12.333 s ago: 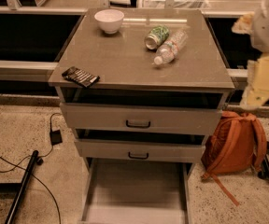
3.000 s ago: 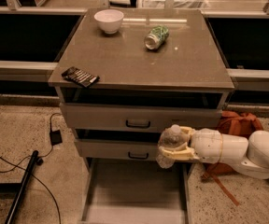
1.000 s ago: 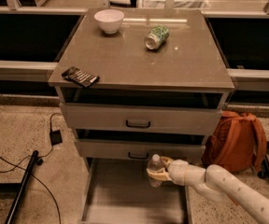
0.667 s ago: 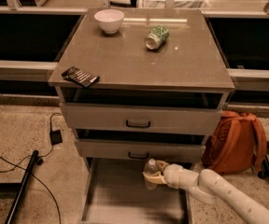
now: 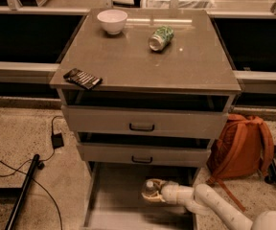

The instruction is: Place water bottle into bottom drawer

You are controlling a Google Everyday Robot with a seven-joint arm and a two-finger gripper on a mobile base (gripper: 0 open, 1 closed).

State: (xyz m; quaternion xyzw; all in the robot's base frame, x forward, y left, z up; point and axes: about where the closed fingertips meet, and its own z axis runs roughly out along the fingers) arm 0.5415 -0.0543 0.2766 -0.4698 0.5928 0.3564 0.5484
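The water bottle (image 5: 149, 187), clear with a white cap, is held in my gripper (image 5: 153, 194) just above the floor of the bottom drawer (image 5: 114, 195), which is pulled out below the two upper drawers. My white arm (image 5: 214, 207) reaches in from the lower right. The gripper is shut on the bottle, cap pointing up and left. The bottle's lower part is hidden by the fingers.
On the cabinet top (image 5: 128, 66) lie a green soda can (image 5: 160, 37), a white bowl (image 5: 112, 21) and a dark snack bag (image 5: 82, 78). An orange backpack (image 5: 241, 147) leans at the right. Cables (image 5: 13, 162) and a black pole (image 5: 25, 188) lie on the floor at left.
My gripper has carried the bottle down from in front of the middle drawer into the open bottom drawer, moving lower and slightly left.
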